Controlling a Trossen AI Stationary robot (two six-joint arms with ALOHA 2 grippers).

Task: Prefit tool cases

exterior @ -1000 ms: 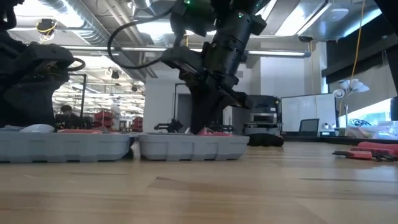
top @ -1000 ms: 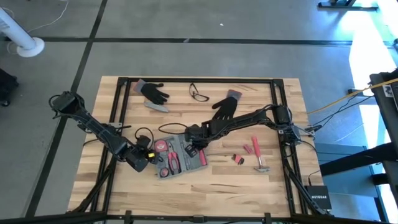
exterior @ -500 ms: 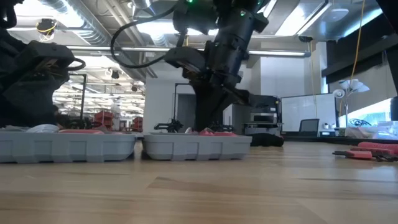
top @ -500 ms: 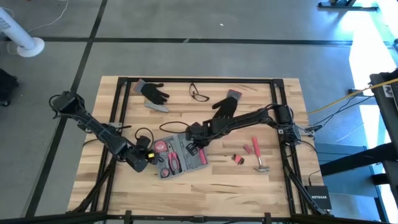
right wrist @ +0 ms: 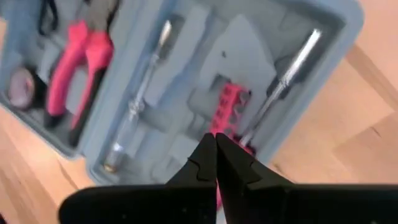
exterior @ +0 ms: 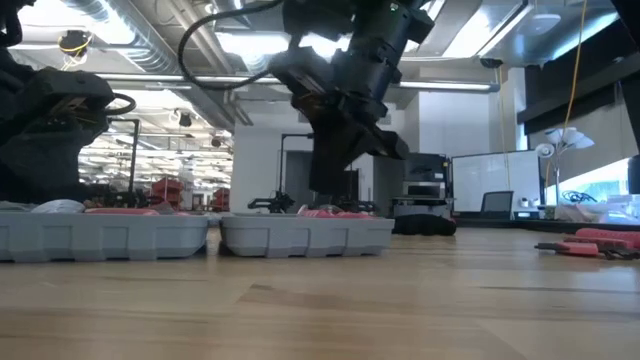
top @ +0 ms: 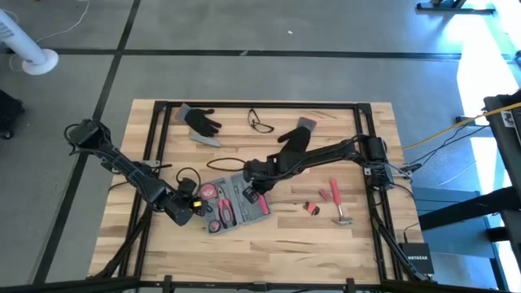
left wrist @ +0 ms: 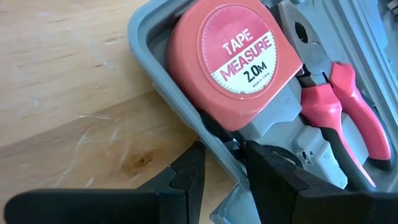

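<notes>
The blue-grey tool case (top: 238, 203) lies open on the table's wooden top, with a red tape measure (left wrist: 233, 62), red-handled pliers (left wrist: 348, 118), drivers and a red bit holder (right wrist: 227, 102) in its recesses. My left gripper (top: 193, 209) is at the case's left end, part open around its rim. My right gripper (top: 253, 192) hangs shut a little above the case's right half (exterior: 305, 235), over the bit holder, with nothing between its fingers. My left gripper (left wrist: 222, 155) has the case's rim wall (left wrist: 211, 140) beside the tape measure between its fingers, one finger outside the case and one inside. The fingers slant down at it from the table's left side. The case lies flat on the table.
Two black gloves (top: 201, 120) (top: 295, 139), a slim grey bar (top: 208, 140) and glasses (top: 260, 123) lie at the far side. A hammer (top: 338, 205) and small red parts (top: 312, 208) lie right of the case. A small red and black thing (top: 213, 226) sits near the hammer.
My right gripper has risen a little from the case's right half and stays shut.
</notes>
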